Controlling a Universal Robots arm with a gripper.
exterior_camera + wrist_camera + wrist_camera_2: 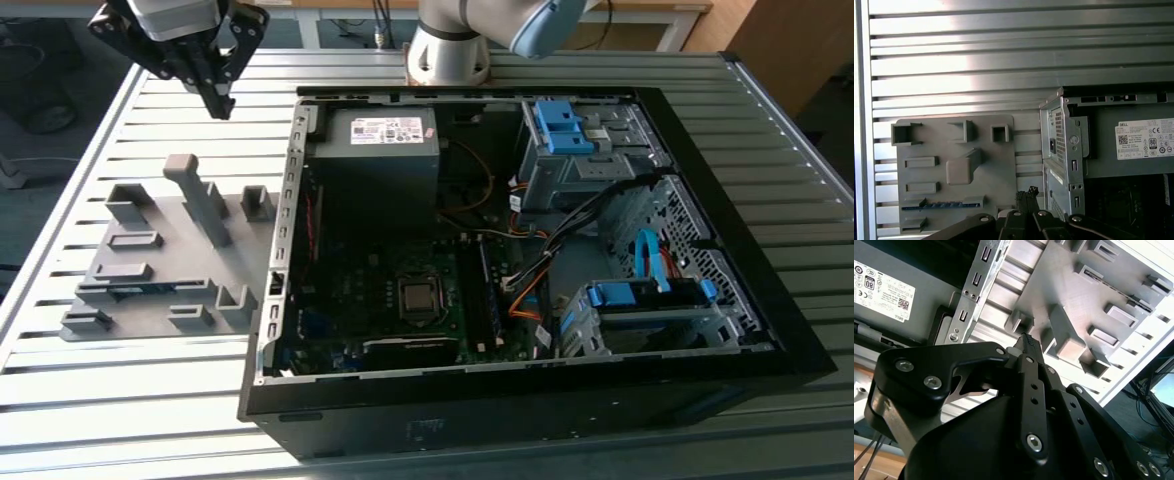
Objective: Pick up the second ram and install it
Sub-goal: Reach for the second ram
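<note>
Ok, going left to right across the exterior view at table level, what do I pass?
Grey holder plate → computer case's metal side wall → processor socket → orange and black cables → blue-latched drive cage.

Tool [1026, 192] hangs over the slatted tabletop [1004, 65], tips pressed together, nothing gripped, right between the grey holder plate [989, 170] and the computer case [1059, 130]. The second ram [941, 204] sits in a holder slot, near the tool but untouched.
</note>
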